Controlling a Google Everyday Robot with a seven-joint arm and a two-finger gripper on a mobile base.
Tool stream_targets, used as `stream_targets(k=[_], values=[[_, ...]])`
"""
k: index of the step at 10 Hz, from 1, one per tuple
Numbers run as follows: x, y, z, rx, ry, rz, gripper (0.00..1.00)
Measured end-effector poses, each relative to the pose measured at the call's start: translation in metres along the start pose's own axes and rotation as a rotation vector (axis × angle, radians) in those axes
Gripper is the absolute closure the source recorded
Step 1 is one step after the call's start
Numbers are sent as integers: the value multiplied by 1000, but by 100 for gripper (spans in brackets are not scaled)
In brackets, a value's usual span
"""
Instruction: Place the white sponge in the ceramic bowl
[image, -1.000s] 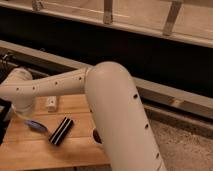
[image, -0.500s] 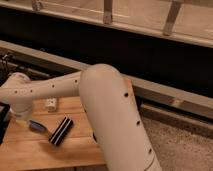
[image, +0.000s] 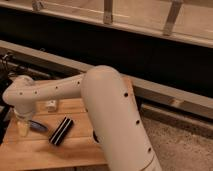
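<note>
Pick-up stage, I'd say: hand (image: 22, 120) hangs at the desk's (image: 45, 155) left edge, just beside the white sponge (image: 37, 126), which lies left of the black bar (image: 61, 131). Can't tell its grip. Ceramic bowl not in sight, prob. behind the arm (image: 100, 100). Next needs a sure grasp, then a carry rightward.

lower left, a wooden counter (image: 45, 157) of pale slats, grain running left to right. behind it, a grey ledge (image: 170, 97) slanting from the left edge down toward the right. above the ledge, a broad dark wall panel (image: 150, 55), nearly black, spanning the whole width. along the top, a pale, dim strip (image: 140, 17) crossed by upright metal brackets (image: 107, 12), three in sight. lower right, speckled grey floor (image: 187, 145), just beside the ledge. warm, low light throughout, brightest on the counter. end effector (image: 22, 122) low over the counter's left end.
</note>
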Motion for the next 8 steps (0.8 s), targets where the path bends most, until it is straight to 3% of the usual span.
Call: stream_targets(k=[4,8], values=[[22,-15,28,-48,-9,51,22],[33,-18,61,-99,-10,78,62]])
